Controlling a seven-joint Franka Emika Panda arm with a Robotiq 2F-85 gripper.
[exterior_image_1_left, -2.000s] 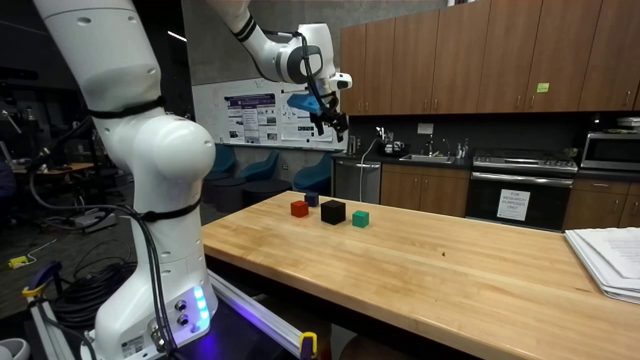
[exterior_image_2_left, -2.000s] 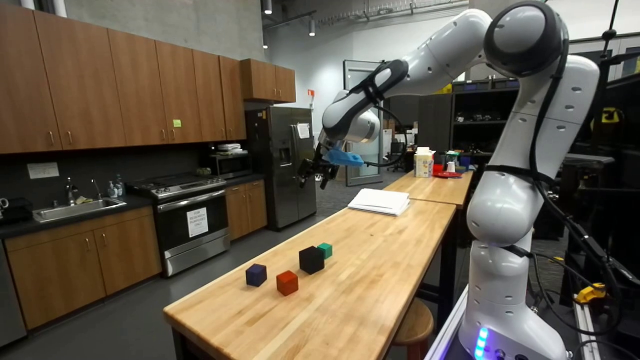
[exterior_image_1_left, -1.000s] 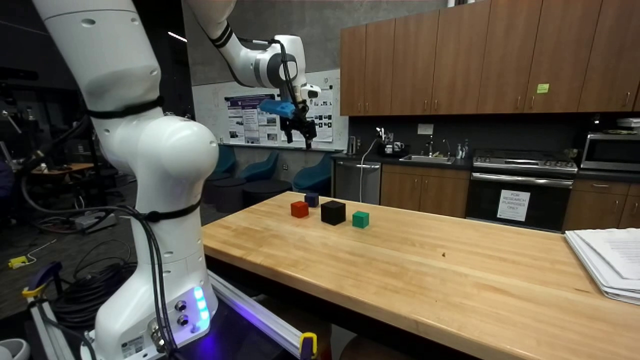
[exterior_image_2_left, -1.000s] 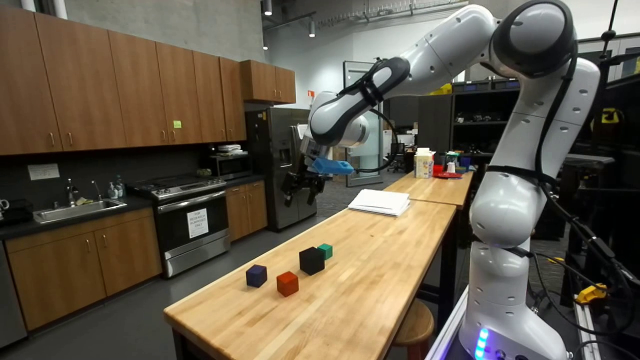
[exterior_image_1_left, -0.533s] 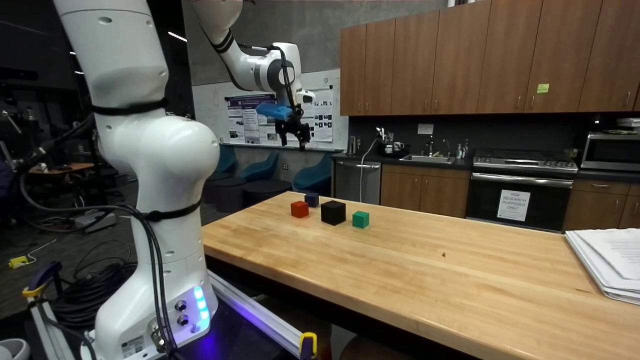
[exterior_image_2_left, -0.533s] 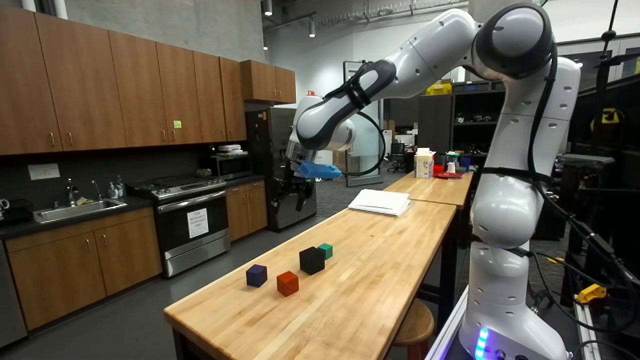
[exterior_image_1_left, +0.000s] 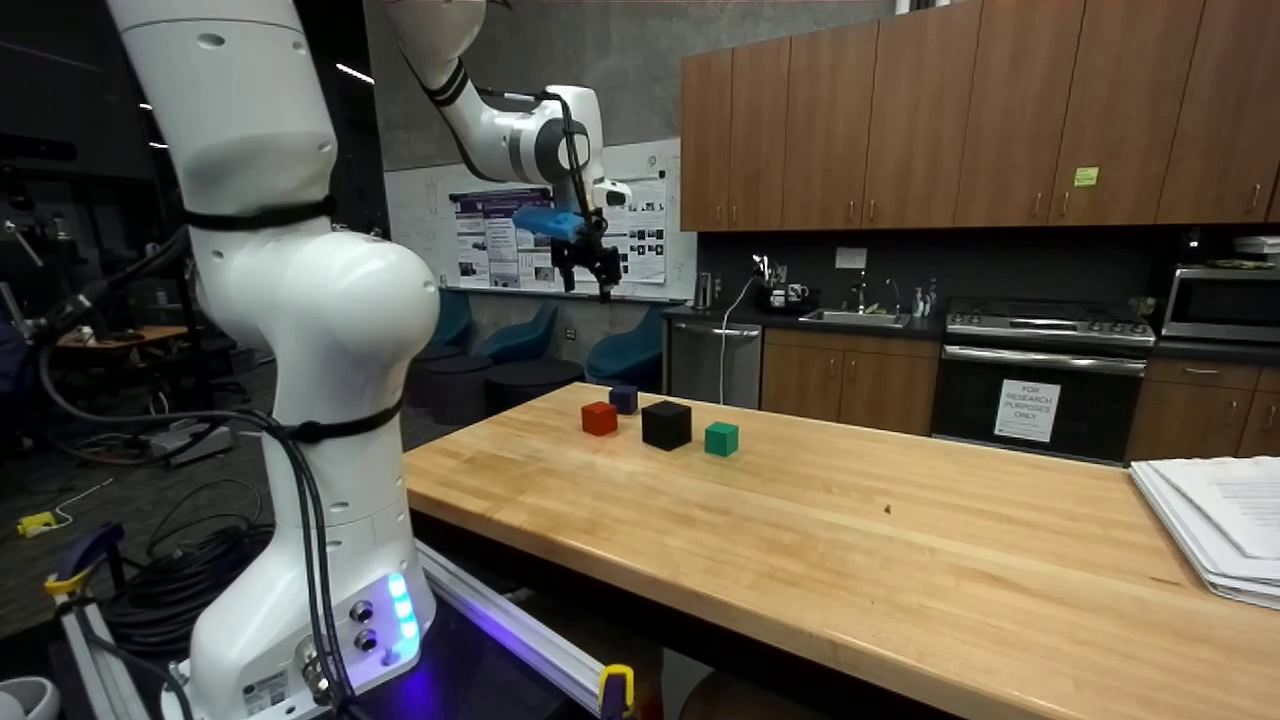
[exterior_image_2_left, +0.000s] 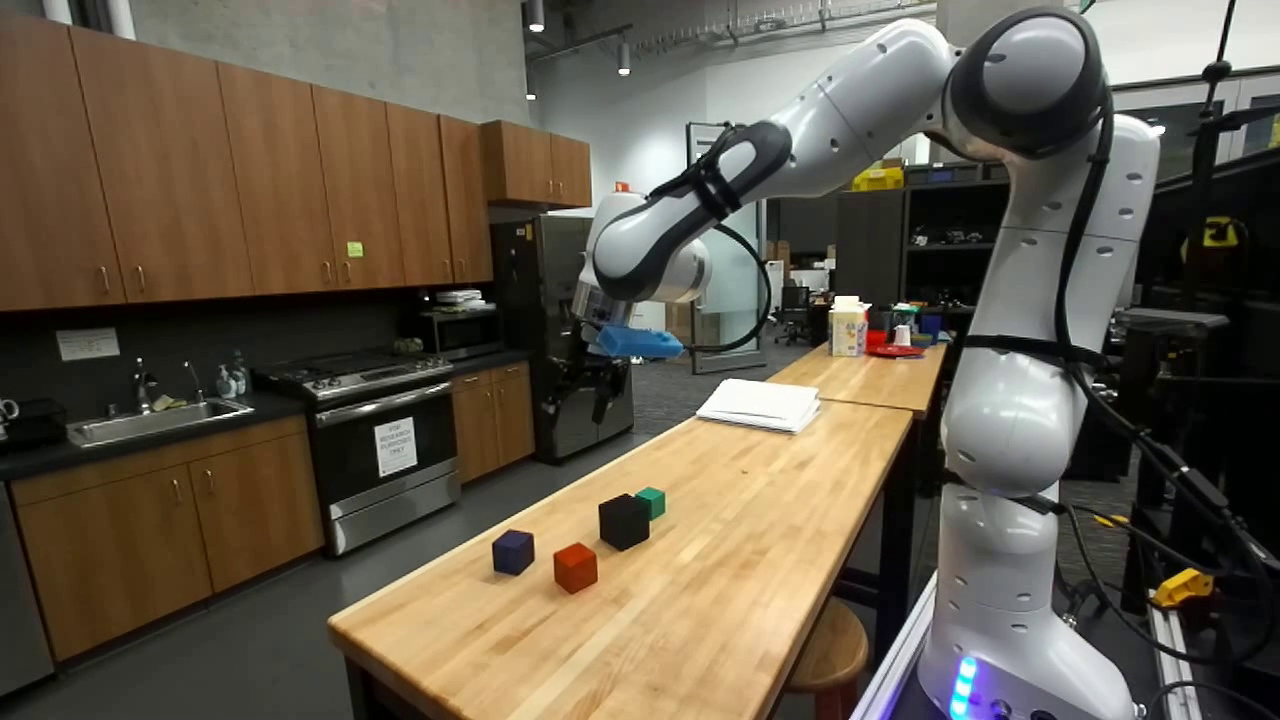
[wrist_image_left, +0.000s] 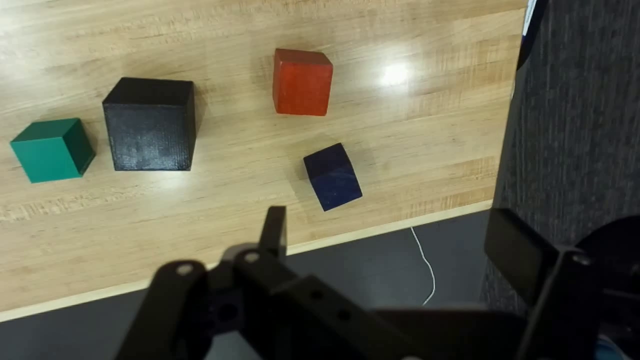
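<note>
My gripper (exterior_image_1_left: 587, 288) hangs in the air well above the wooden table; it also shows in an exterior view (exterior_image_2_left: 577, 405). In the wrist view its two fingers (wrist_image_left: 387, 225) stand wide apart with nothing between them. The nearest thing in the wrist view is a dark blue cube (wrist_image_left: 333, 177), tilted in the picture, near the table edge. A red cube (wrist_image_left: 303, 82) lies beyond it. A larger black cube (wrist_image_left: 150, 130) and a green cube (wrist_image_left: 52, 150) sit to the left, close together. All the cubes stand on the table in both exterior views, apart from the gripper.
The wooden table (exterior_image_2_left: 700, 610) has a stack of white papers (exterior_image_2_left: 762, 402) at its far end. A stool (exterior_image_2_left: 830, 645) stands beneath it. A second table behind holds a carton (exterior_image_2_left: 848, 325) and a red plate (exterior_image_2_left: 893, 350). Kitchen counters with a stove (exterior_image_2_left: 355, 375) stand opposite.
Over the earlier frames the gripper moved left and lower in both exterior views, staying open. In the last half second the arm has not visibly moved. The cubes have not moved.
</note>
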